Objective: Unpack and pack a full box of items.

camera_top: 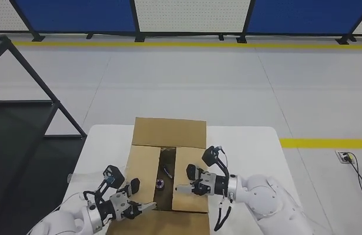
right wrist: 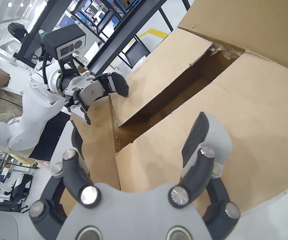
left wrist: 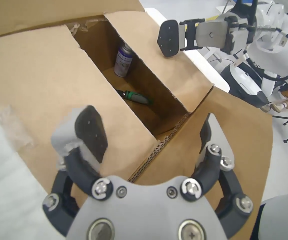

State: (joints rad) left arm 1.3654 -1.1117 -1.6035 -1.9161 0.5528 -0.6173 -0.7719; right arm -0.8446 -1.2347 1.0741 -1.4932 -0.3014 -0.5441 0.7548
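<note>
Cardboard box [camera_top: 169, 134] sits on a white table [camera_top: 251, 147], top flaps part-open w/ a gap down the middle. Thru the gap: a purple-and-white spray can [left wrist: 123, 61] standing up, and a green-handled screwdriver [left wrist: 135, 97] lying on the box floor, near it but not touching. Left gripper [left wrist: 149, 128] is spread wide, holding nothing, over the box's near-left corner. Right gripper [right wrist: 137, 126] also wide open & empty, over the right flap.
</note>
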